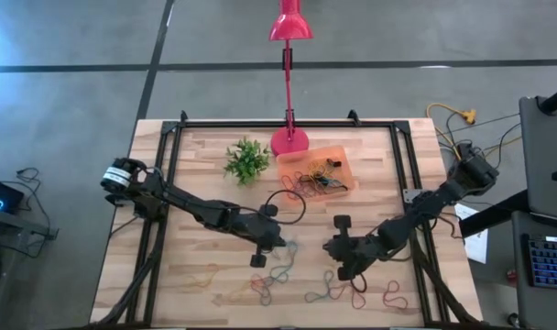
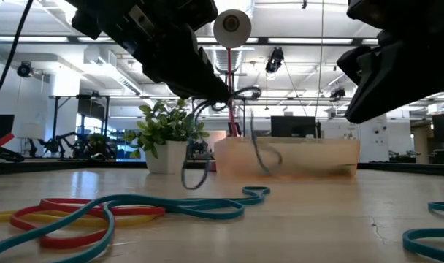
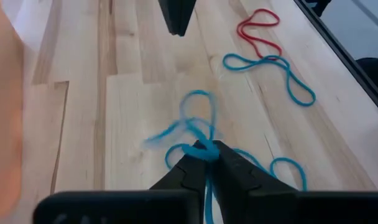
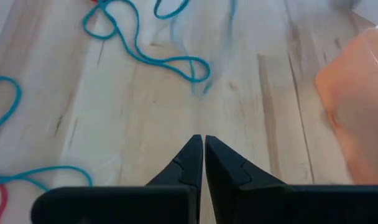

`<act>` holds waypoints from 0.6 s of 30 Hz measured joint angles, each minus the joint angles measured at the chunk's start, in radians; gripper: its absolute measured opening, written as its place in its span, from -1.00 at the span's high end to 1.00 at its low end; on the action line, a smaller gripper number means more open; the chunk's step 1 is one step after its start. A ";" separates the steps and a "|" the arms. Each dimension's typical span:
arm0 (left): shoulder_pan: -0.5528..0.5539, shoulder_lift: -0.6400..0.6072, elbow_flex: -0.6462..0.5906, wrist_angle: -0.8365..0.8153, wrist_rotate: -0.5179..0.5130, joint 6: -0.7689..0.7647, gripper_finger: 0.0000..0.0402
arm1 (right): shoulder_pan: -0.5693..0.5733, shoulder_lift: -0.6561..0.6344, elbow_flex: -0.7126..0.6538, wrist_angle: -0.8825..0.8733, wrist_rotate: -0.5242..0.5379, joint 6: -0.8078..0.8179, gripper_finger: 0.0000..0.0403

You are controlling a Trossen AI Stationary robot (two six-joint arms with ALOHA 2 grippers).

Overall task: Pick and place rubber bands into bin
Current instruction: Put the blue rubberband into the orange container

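Left gripper [image 3: 204, 155] is clamped on a teal rubber band [image 3: 198, 127], lifted off the surface [image 1: 196, 174] just short of the bin [image 1: 338, 158]. Right gripper [image 4: 203, 149] has fingers pressed together, empty, also near the bin. Other rubber bands [image 1: 329, 293] lie farther from the bin.

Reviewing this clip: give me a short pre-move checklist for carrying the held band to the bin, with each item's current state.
1. Left pincer shut on the blue rubber band: ok.
2. Band lifted off the table: ok; in the low view it dangles in the air.
3. Only one band held: cannot tell; several loops hang tangled together.
4. Bin upright with open room inside: ok.
5. Right pincer shut, empty and beside the route: ok.
6. Lamp base touching the bin: cannot tell.
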 joint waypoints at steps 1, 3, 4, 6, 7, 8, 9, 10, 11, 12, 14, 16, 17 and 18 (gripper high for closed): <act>0.000 0.000 0.000 -0.001 0.000 0.000 0.92 | 0.001 0.003 0.000 0.000 0.000 0.000 0.96; 0.000 0.000 0.000 0.000 0.000 0.000 0.87 | 0.002 0.008 0.000 -0.001 -0.001 0.000 0.96; 0.000 0.000 -0.001 0.000 0.000 -0.001 0.85 | 0.002 0.010 0.000 -0.001 -0.002 0.001 0.96; -0.001 0.000 -0.003 -0.001 0.000 -0.001 0.82 | 0.001 0.011 0.000 0.000 0.000 0.010 0.96; -0.001 0.000 -0.003 0.000 0.000 -0.005 0.81 | 0.001 0.011 0.000 0.004 0.002 0.021 0.96; -0.001 0.000 -0.003 0.000 0.000 -0.014 0.80 | -0.001 0.011 0.000 0.009 0.002 0.028 0.96; -0.001 0.000 -0.003 0.000 0.000 -0.023 0.80 | -0.001 0.011 0.000 0.014 0.002 0.030 0.96; -0.001 0.000 -0.004 0.000 0.000 -0.025 0.80 | -0.001 0.011 0.000 0.021 0.002 0.029 0.96; -0.001 0.000 -0.004 0.000 0.000 -0.025 0.80 | -0.001 0.013 0.000 0.034 0.002 0.028 0.95; -0.001 0.000 -0.004 -0.003 0.000 -0.026 0.80 | -0.001 0.015 0.000 0.048 0.002 0.026 0.93; -0.002 0.000 -0.005 -0.009 0.001 -0.028 0.80 | 0.000 0.016 0.000 0.054 0.000 0.026 0.88; -0.003 0.000 -0.006 -0.017 0.002 -0.028 0.79 | 0.000 0.016 0.000 0.064 -0.002 0.027 0.81; -0.004 0.006 -0.006 -0.019 0.002 -0.028 0.79 | 0.000 0.016 0.000 0.065 -0.002 0.027 0.77; -0.005 0.016 -0.006 -0.017 0.002 -0.028 0.79 | 0.000 0.016 0.000 0.065 -0.003 0.027 0.73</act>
